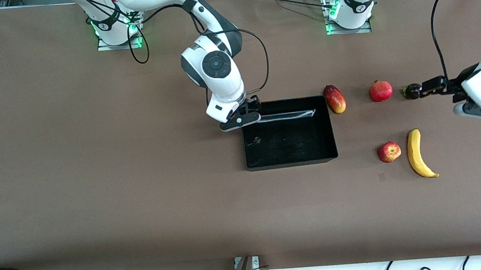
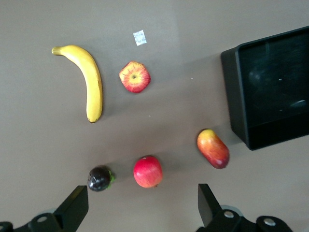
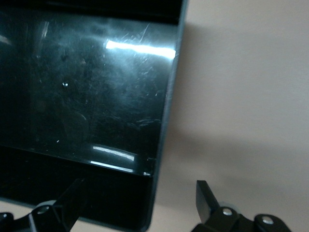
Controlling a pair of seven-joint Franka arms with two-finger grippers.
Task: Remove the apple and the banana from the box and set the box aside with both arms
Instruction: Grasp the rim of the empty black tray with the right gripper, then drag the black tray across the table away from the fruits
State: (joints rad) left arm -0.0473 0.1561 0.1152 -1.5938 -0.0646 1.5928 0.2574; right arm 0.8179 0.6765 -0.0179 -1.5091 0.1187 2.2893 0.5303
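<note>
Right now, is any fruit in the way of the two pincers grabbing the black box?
Nothing visible blocks them. The right pincer is open at the box's wall. The left pincer hangs open over the table near a small dark fruit; the mango lies beside the box's wall at that arm's end, apart from it.

The box (image 1: 289, 132) is a black tray with low walls and a shiny inside, and nothing lies in it. It sits flat on the table. The right gripper (image 1: 250, 109) hangs with its fingers wide apart at the box's corner toward the right arm's end, one finger over the inside and one outside the wall. The apple (image 1: 389, 152) is small, round and red with yellow streaks. The banana (image 1: 417, 154) is long, yellow and curved, just beside the apple. Both lie on the table, nearer the front camera than the open left gripper (image 1: 433, 86).
</note>
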